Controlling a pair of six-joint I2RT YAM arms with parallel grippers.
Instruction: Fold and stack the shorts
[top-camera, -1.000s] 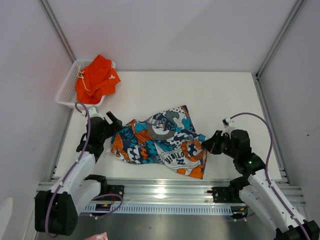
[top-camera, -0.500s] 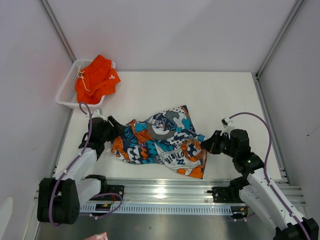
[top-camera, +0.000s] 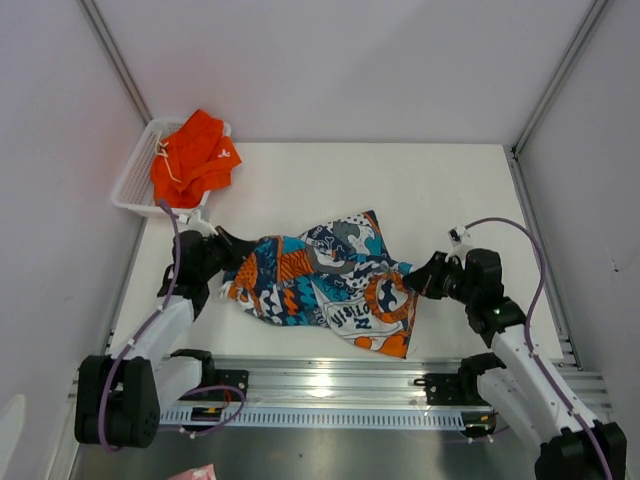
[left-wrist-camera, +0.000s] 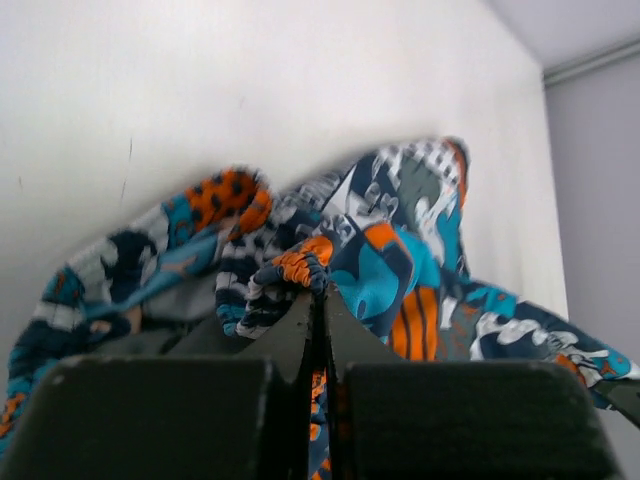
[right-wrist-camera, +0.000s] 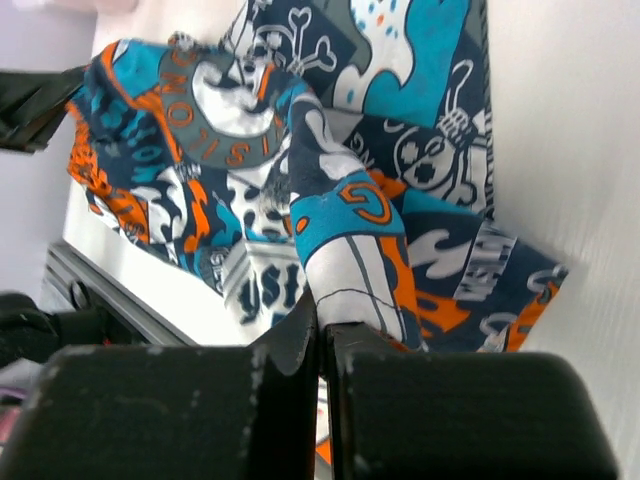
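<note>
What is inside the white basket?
The orange shorts fill the white basket, bunched, drawstring showing. Whatever lies beneath them is covered.

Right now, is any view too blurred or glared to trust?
Left wrist: printed shorts smeared soft, worst at left. Right wrist: print crisp, right gripper dark and defocused. Top external: sharp, glare on the metal rail.

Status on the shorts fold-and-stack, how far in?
Done: nothing folded or stacked. In hand: left jaws and right jaws are each shut on opposite edges of the printed shorts, rumpled on the table. Left: fold them, then fetch the orange shorts from the white basket, fold, stack.
</note>
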